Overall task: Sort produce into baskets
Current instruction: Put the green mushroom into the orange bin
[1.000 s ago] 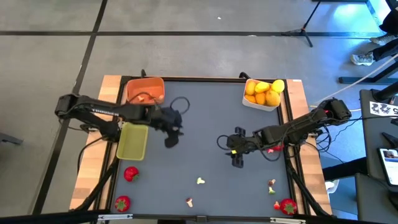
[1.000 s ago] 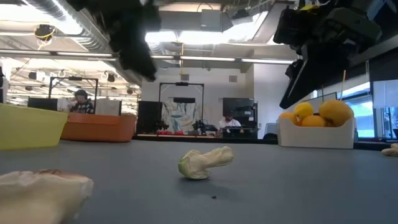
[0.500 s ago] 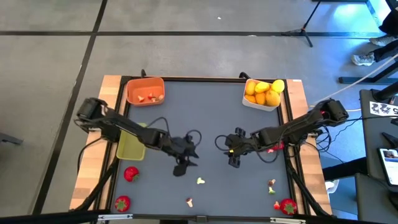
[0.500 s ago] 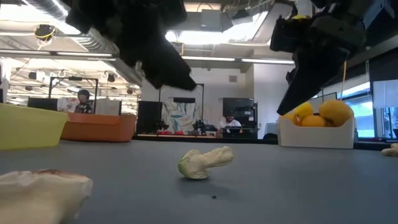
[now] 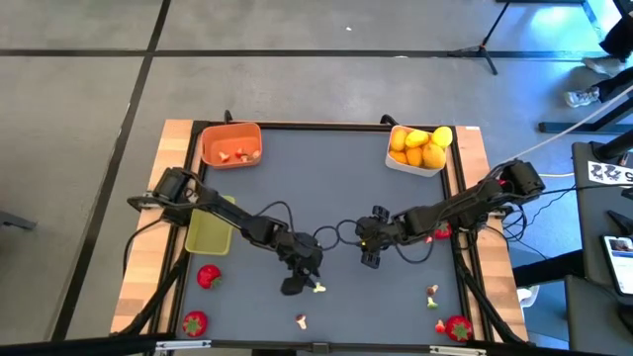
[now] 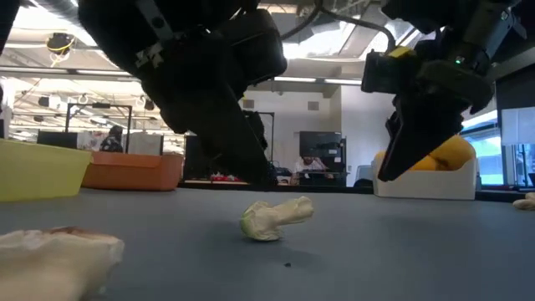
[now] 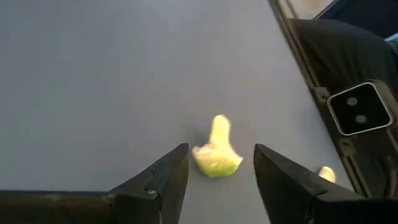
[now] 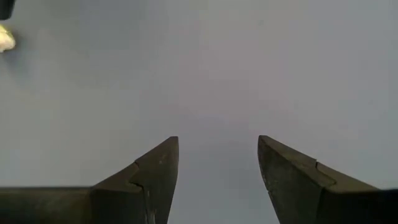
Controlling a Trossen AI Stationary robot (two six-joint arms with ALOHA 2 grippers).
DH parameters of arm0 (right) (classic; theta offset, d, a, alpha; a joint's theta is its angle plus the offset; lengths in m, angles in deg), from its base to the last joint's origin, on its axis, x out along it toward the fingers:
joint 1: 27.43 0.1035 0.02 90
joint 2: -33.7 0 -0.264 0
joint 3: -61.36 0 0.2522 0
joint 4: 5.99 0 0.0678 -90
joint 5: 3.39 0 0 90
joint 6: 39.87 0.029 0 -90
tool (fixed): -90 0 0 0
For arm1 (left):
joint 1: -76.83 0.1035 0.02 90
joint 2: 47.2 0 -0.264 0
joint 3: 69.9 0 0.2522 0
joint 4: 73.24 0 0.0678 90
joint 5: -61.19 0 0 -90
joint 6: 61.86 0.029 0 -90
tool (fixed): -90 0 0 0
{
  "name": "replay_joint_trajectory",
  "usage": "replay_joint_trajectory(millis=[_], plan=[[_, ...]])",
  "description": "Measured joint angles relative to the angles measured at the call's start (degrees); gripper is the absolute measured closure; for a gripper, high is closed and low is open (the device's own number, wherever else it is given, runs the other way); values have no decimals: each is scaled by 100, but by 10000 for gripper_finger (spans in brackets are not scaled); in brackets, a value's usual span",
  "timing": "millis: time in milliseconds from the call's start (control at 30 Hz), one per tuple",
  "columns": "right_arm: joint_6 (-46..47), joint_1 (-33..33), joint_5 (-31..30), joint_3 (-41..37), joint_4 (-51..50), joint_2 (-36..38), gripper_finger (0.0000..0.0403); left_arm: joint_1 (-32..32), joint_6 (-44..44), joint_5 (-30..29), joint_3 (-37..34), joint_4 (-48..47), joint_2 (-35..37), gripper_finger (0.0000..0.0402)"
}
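Nearest the front edge of the counter (image 5: 326,188) lie the leftovers: two strawberries (image 5: 208,276) at the left, one at the right corner, and small pale bits (image 5: 301,320) between. Just behind them the left gripper (image 5: 307,280) hangs low over a pale green piece (image 7: 216,154), jaws spread with nothing in them and the piece lying between the fingertips in the wrist view, not yet touched. To take it well, I judge the arm should come straight down so both fingers (image 7: 163,177) straddle the fat end, then close gently; the piece is small and slim, so an off-centre pinch may flick it away. The right gripper (image 5: 370,255) waits mid-counter beside it, jaws also spread and bare over empty grey. Farther back sit the yellow bin (image 5: 210,225) at the left, then the orange bin (image 5: 230,144) holding a few bits and the white bin (image 5: 419,163) full of citrus (image 5: 415,146)
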Motion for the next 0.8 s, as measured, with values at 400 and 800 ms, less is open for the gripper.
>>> replay_joint_trajectory(millis=[400,800], plan=[[82,0,2,-2,40,-121,185,-45,-145,446,5,780,-627,230],[104,0,46,-2,405,-118,185,30,105,686,5,846,-692,354]])
